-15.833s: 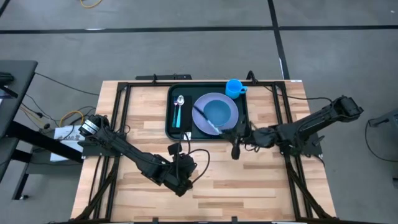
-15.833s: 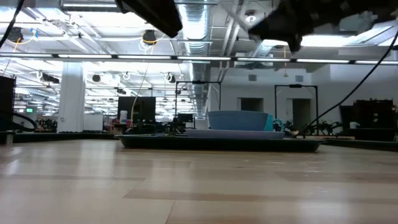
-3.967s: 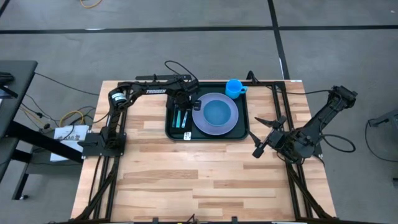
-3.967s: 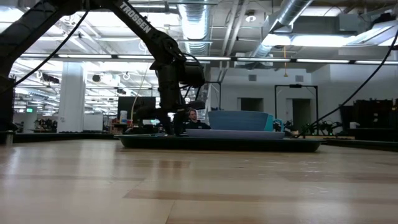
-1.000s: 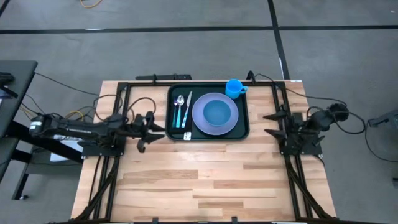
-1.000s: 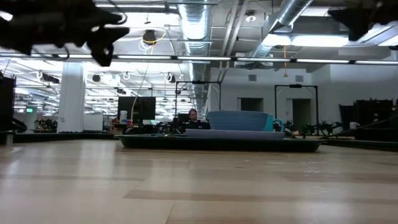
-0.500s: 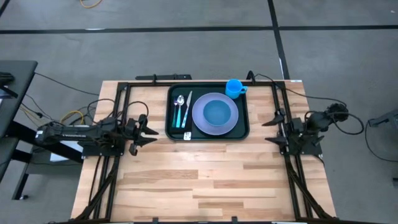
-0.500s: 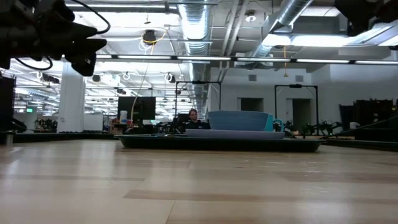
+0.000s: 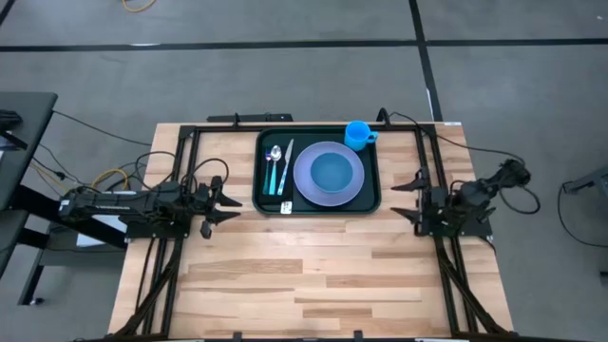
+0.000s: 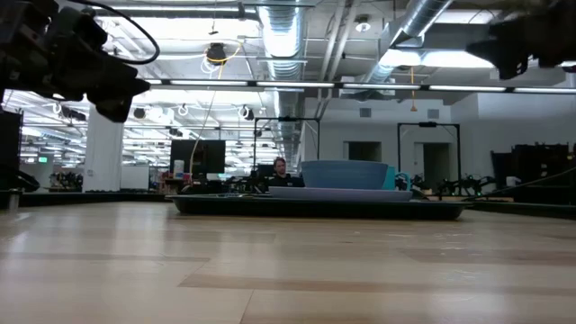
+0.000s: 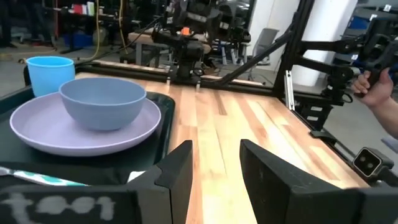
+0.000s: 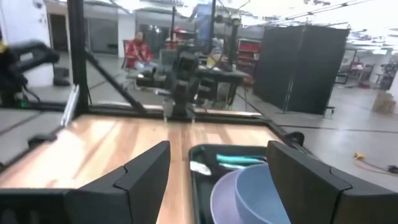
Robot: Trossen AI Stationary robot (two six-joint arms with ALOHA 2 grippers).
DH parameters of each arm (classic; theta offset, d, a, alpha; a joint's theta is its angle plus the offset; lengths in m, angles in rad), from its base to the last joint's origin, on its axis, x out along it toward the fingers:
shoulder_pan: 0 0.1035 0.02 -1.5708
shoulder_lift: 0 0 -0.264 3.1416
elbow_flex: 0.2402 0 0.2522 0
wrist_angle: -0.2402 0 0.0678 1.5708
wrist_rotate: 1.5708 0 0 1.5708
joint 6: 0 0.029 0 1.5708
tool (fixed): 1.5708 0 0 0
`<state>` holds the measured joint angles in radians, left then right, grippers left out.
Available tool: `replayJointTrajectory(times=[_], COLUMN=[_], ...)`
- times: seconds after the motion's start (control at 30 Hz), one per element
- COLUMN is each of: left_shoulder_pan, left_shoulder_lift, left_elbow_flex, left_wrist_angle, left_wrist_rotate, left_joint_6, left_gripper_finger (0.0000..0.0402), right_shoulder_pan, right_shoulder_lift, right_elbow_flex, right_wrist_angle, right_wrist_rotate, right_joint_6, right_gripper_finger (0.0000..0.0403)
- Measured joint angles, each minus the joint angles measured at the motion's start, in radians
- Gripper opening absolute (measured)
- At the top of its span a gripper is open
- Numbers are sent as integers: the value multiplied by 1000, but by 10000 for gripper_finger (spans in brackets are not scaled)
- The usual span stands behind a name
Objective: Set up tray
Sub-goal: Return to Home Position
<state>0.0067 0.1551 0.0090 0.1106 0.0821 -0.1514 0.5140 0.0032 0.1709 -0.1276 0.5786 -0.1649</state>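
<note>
Left wrist view, my notes. Left gripper (image 11: 216, 158) low in front, fingers apart, nothing between them, bare table (image 11: 249, 118) in gap. Tray (image 11: 166, 112) just beside gripper. On tray: plate (image 11: 37, 127) carrying bowl (image 11: 102, 99); cup (image 11: 50, 65) behind plate. Teal cutlery (image 11: 37, 178) at near tray edge, blurred, I can't tell type. Right arm (image 11: 189, 31) at far table edge. Person's hand (image 11: 376, 93) beyond table side.

**Robot body.** Your left arm (image 9: 133, 202) and right arm (image 9: 470, 201) were black, built of slim jointed segments. A thin black cable (image 10: 151, 31) looped beside the left arm. The left gripper (image 9: 226, 207) and right gripper (image 9: 401, 199) each carried two flat, angular black fingers (image 11: 180, 168). A white marking (image 11: 59, 205) on the left one was too blurred for you to read.
</note>
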Motion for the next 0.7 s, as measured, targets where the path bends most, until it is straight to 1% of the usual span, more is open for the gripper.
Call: replayJointTrajectory(times=[0.13, 0.27, 0.43, 0.57, 0.7], left_shoulder_pan=[0, 0, 0, 0, 0], left_shoulder_lift=[0, 0, 0, 0, 0], left_elbow_flex=[-1, -1, -2, -2, -3], left_wrist_angle=[3, 1, -6, -12, -6], left_wrist_rotate=[0, 20, 25, -1, -1], left_joint_6=[23, 47, 75, 108, 130], left_gripper_finger=[121, 121, 121, 121, 121], right_shoulder_pan=[-16, -53, -106, -135, -146], right_shoulder_lift=[0, 1, 38, 79, 121], right_elbow_flex=[-71, -118, -120, -120, -120], right_wrist_angle=[59, 56, 66, 66, 65], right_wrist_rotate=[0, -1, -38, -34, -34], right_joint_6=[-18, 40, 128, 185, 226], right_gripper_finger=[260, 260, 260, 260, 260])
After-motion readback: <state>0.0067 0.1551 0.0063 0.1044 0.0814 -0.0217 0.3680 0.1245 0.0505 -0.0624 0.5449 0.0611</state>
